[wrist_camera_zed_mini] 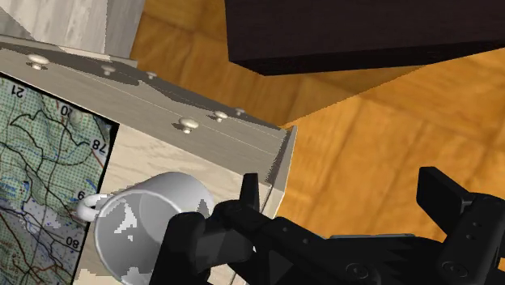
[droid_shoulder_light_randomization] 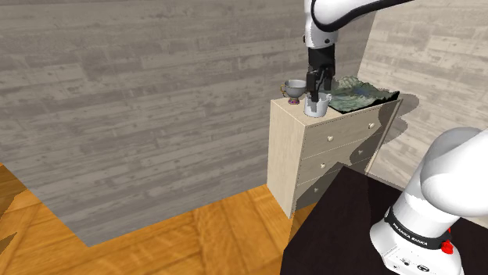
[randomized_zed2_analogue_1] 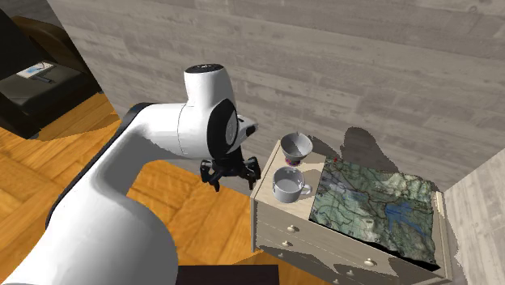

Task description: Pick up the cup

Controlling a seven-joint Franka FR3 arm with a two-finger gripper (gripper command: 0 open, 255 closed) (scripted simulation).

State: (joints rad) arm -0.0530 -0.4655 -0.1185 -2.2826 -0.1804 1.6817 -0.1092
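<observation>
**Hand open beside the cup on the dresser**

I am looking along the hand (wrist_camera_zed_mini: 340, 176). Its two black fingers (wrist_camera_zed_mini: 250, 194) are standing well apart and gripping nothing. The wood floor (wrist_camera_zed_mini: 380, 121) and a corner of the dresser are showing in the gap between them.

The cup (wrist_camera_zed_mini: 150, 231) is sitting just outside one finger, not between the pair, and I cannot tell whether that finger is touching it. It is a pale grey mug, standing upright on top of the dresser (wrist_camera_zed_mini: 186, 158) close to a front corner. Its handle (wrist_camera_zed_mini: 85, 209) is pointing toward the map (wrist_camera_zed_mini: 48, 162) lying flat beside it.

In the shoulder view the hand (droid_shoulder_light_randomization: 316, 94) is hanging straight down and overlapping the cup (droid_shoulder_light_randomization: 316, 108). In the second exterior view it (randomized_zed2_analogue_1: 231, 172) is hovering off the dresser's edge, to that view's left of the cup (randomized_zed2_analogue_1: 289, 185).

Farther back on the same top, a footed cup (randomized_zed2_analogue_1: 295, 146) is standing near the rear corner, apart from the mug. The map is covering most of the remaining surface. Behind the dresser a grey plank wall (droid_shoulder_light_randomization: 156, 94) is rising.
</observation>
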